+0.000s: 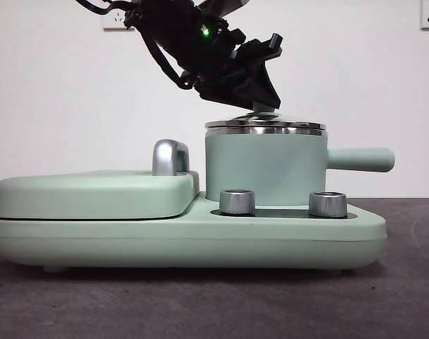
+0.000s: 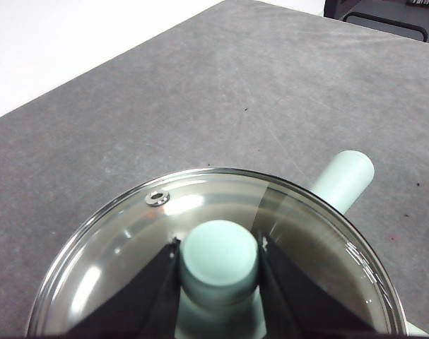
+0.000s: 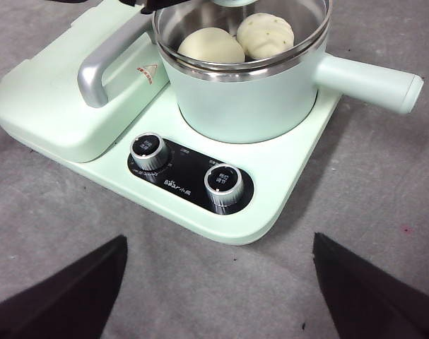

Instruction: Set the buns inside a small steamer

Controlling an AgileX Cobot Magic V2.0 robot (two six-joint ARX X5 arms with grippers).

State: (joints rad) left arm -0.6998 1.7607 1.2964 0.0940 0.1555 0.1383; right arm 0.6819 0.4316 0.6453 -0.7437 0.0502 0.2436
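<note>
Grey table [image 1: 384, 296], white wall [image 1: 59, 92] behind.

Left claw [image 2: 220, 263] clamped on the mint-green knob [image 2: 220, 256], one black jaw touching each side. Below, glass lid [image 2: 129, 240] with steel rim and a small vent hole [image 2: 157, 198]. Beyond the rim, straight green handle [image 2: 343, 179] over the grey desk [image 2: 221, 92].
</note>
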